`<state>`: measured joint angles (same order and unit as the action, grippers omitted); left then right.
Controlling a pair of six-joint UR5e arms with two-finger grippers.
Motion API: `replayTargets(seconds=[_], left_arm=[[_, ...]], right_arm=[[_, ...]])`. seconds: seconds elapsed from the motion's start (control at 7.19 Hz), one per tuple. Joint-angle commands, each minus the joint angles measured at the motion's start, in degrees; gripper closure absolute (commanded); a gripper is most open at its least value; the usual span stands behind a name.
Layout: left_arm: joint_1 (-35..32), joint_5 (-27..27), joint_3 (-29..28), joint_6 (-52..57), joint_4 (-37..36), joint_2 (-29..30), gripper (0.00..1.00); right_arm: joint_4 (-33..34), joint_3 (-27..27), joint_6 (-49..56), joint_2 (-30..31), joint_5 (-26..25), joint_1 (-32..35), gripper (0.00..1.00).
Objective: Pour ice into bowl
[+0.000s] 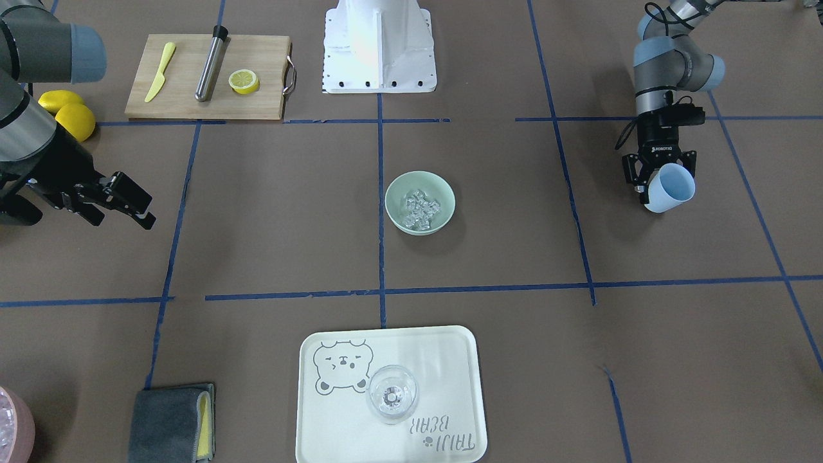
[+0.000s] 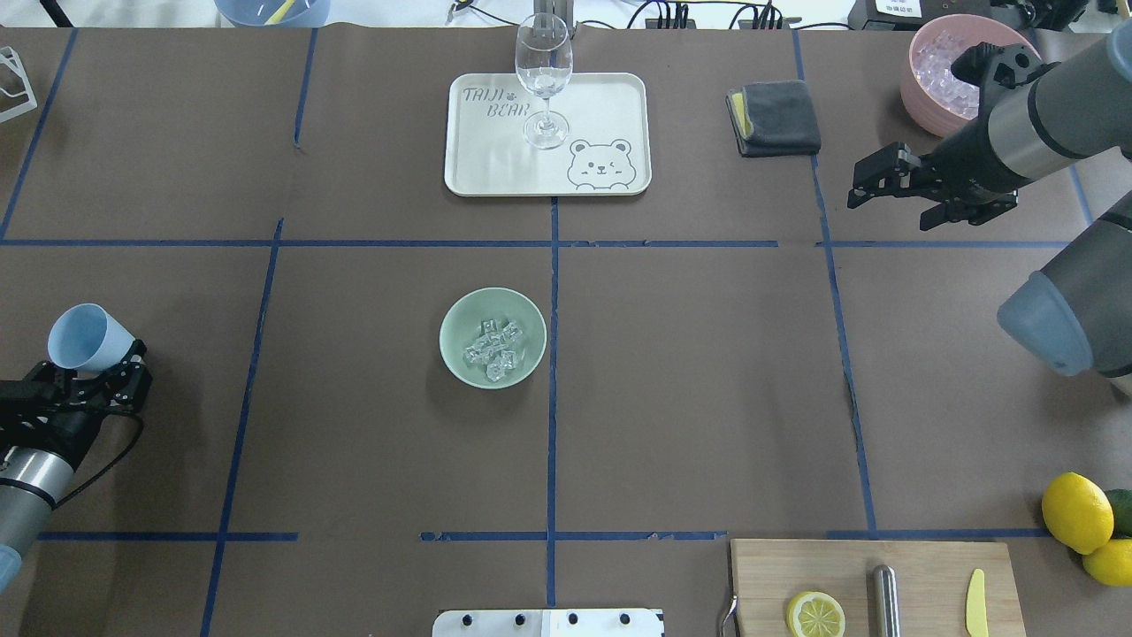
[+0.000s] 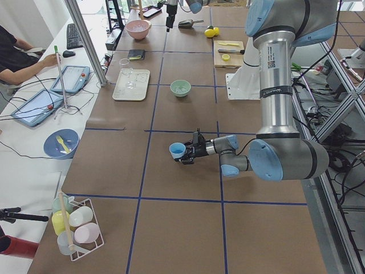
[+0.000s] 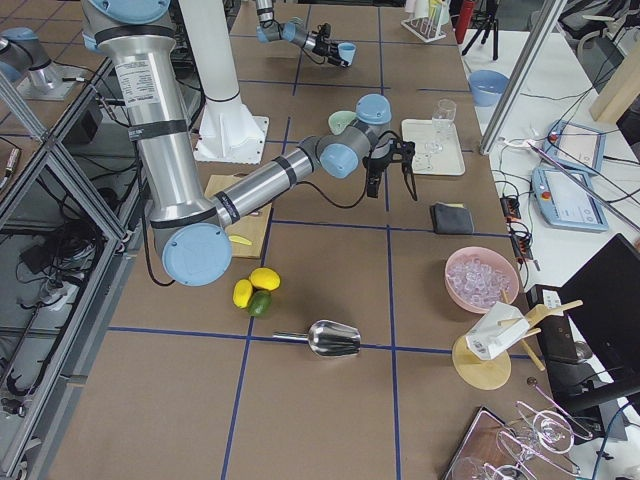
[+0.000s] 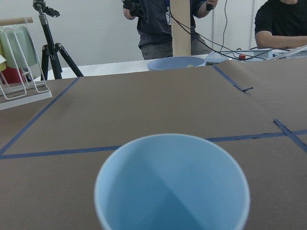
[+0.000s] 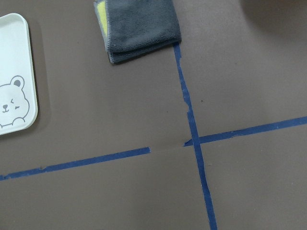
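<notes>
While ice (image 2: pixel 493 347) lies in the bowl (image 2: pixel 453 329), the left gripper (image 2: pixel 95 361) clamps a blue cup (image 2: pixel 81 336); the right gripper (image 2: pixel 887 208) gapes.

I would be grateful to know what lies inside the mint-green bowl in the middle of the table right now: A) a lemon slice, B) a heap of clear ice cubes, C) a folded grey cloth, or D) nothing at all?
B: the overhead view shows clear ice cubes heaped inside the mint-green bowl, and the blue cup looks empty in the left wrist view.
</notes>
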<state>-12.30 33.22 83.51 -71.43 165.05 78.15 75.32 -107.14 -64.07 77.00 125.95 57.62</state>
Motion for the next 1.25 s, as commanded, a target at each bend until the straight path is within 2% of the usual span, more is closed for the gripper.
replayTargets(seconds=[0.0,0.28,0.42,0.7,0.83,0.97,1.11], left_arm=[[0.0,0.36,-0.28,0.07,0.7,-0.01,0.89],[-0.09,0.79,-0.28,0.24,0.71,-0.18,0.54],[0.0,0.8,-0.28,0.24,0.71,-0.19,0.43],[0.0,0.8,-0.28,0.42,0.8,-0.1,0.42],[0.0,0.71,-0.28,0.42,0.8,-0.19,0.11],[-0.09,0.71,-0.28,0.5,0.8,-0.19,0.0],[-0.09,0.71,-0.28,0.51,0.8,-0.36,0.0]], right_arm=[[0.0,-0.09,0.0,0.0,0.0,-0.05,0.0],[0.0,-0.44,0.0,0.0,-0.09,-0.05,0.0],[0.0,-0.35,0.0,0.0,0.0,-0.05,0.0],[0.0,-0.44,0.0,0.0,0.0,-0.05,0.0],[0.0,-0.44,0.0,0.0,0.09,-0.05,0.0],[0.0,-0.44,0.0,0.0,0.09,-0.05,0.0],[0.0,-0.44,0.0,0.0,0.18,-0.05,0.0]])
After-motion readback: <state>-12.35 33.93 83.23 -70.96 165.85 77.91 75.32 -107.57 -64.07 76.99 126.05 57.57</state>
